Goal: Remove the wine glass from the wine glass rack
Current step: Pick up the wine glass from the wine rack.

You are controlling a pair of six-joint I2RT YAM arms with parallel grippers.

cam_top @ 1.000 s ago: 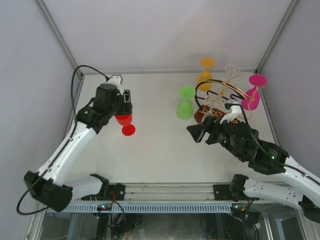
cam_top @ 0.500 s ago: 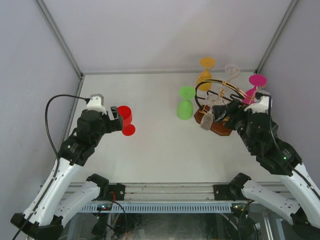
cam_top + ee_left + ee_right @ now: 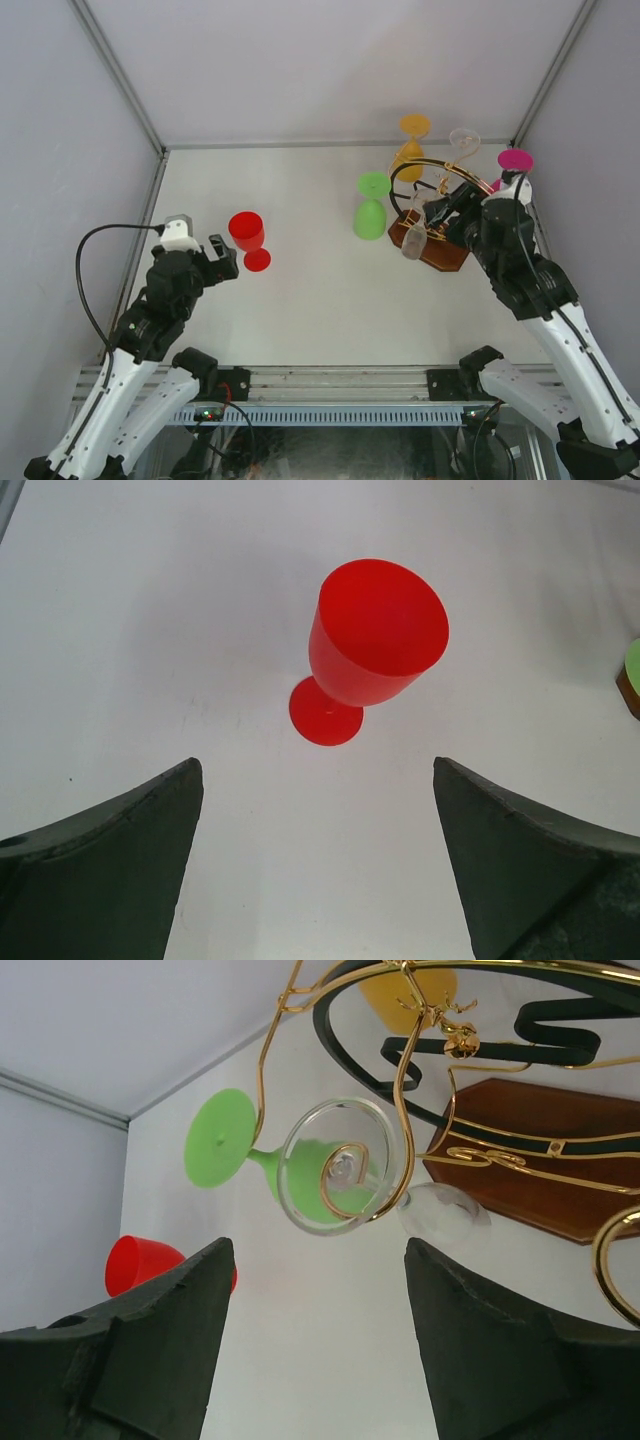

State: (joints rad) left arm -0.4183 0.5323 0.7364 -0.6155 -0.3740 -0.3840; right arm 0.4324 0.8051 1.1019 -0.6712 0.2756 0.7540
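Note:
The wine glass rack stands at the back right, a brown wooden base with a black wavy arch and gold wire arms. Hanging upside down from it are a green wine glass, an orange one, a pink one and two clear ones. My right gripper is open just short of the low clear glass, which hangs in a gold curl ahead of the open jaws. A red wine glass stands upright on the table, with my left gripper open and apart from it.
White walls close the table on the left, back and right; the rack sits close to the right wall. The red glass stands left of centre, with the left gripper near it. Bare white table lies between the two arms.
The left gripper opened, let go of the red glass and drew back toward the near edge. The right arm swung right and up to the rack, now facing the low clear glass.

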